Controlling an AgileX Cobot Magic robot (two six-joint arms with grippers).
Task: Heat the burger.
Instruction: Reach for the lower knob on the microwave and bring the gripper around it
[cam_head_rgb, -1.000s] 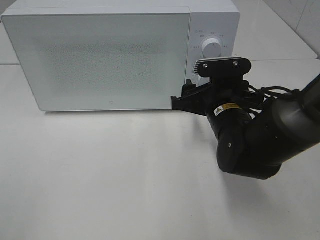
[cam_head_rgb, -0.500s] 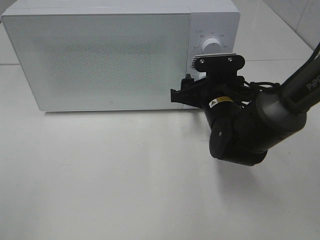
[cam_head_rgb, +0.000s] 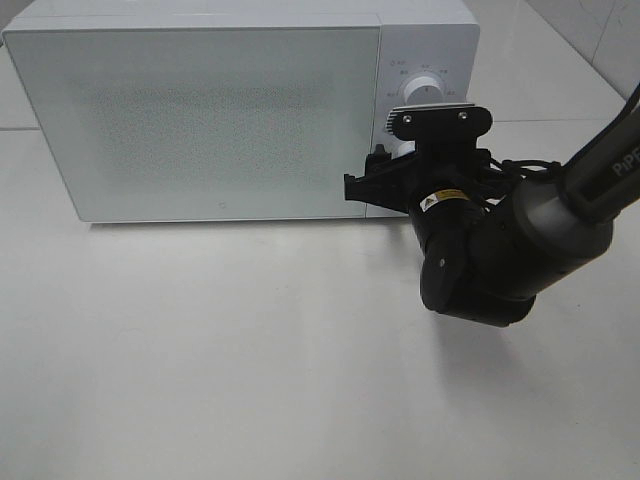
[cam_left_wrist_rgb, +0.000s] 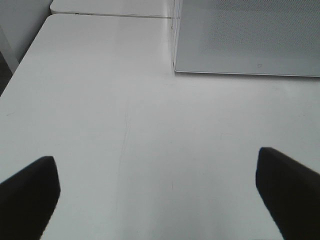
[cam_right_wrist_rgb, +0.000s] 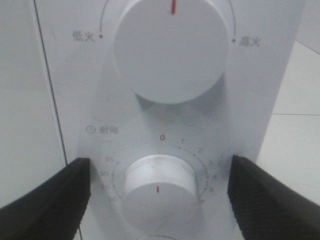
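— Burger in sight?
— Nowhere visible; perhaps behind the shut microwave door (cam_head_rgb: 200, 120).
— Grip?
— Right end effector (cam_right_wrist_rgb: 160, 195) spread wide astride the timer knob (cam_right_wrist_rgb: 157, 192), gripping nothing. Left end effector (cam_left_wrist_rgb: 160, 200) even wider over the tabletop (cam_left_wrist_rgb: 125, 125).
— Risks?
— Closing off-centre and slipping; twisting too far, overheating; brushing the power knob (cam_right_wrist_rgb: 170, 47) nearby.

Microwave (cam_head_rgb: 200, 120) on table (cam_head_rgb: 200, 380), at 11 o'clock in the high view. Panel (cam_head_rgb: 440, 50) on its 3 o'clock side. Lower knob (cam_right_wrist_rgb: 159, 182) at 6 o'clock of upper knob (cam_head_rgb: 424, 92). Right arm (cam_head_rgb: 500, 260) at 5 o'clock of panel. Right gripper (cam_right_wrist_rgb: 160, 200) in front of lower knob, fingers (cam_right_wrist_rgb: 50, 200) at its 3 and 9 o'clock, not touching.
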